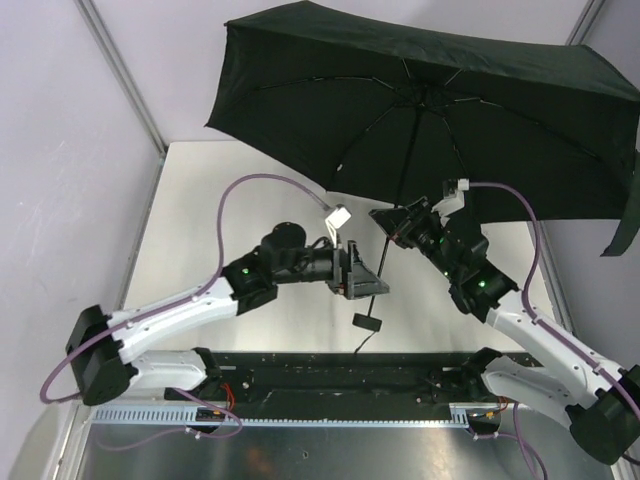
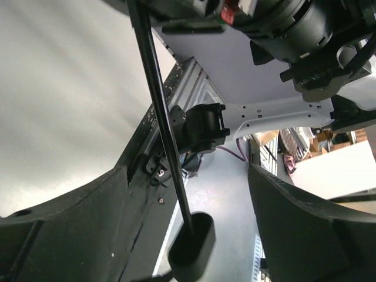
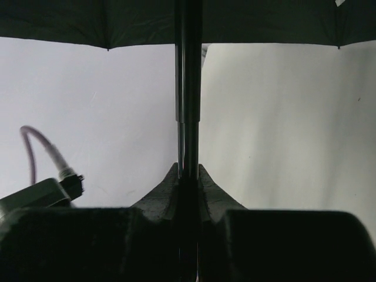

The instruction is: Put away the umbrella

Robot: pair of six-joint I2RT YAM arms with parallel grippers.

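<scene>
Umbrella [image 1: 430,110]: one, black, canopy open, raised above the far right of the table [image 1: 200,200].
Left gripper [image 1: 358,276]: one, fingers [image 2: 59,235] spread wide to either side of the single shaft [image 2: 158,106], just above the one handle [image 1: 368,322] hanging low at centre; contact with shaft not discernible. Right gripper [image 1: 398,224]: one, fingers pressed together, pinching the shaft higher up, under the canopy. Purple cables [image 1: 260,182]: two, one looping over each arm.
</scene>
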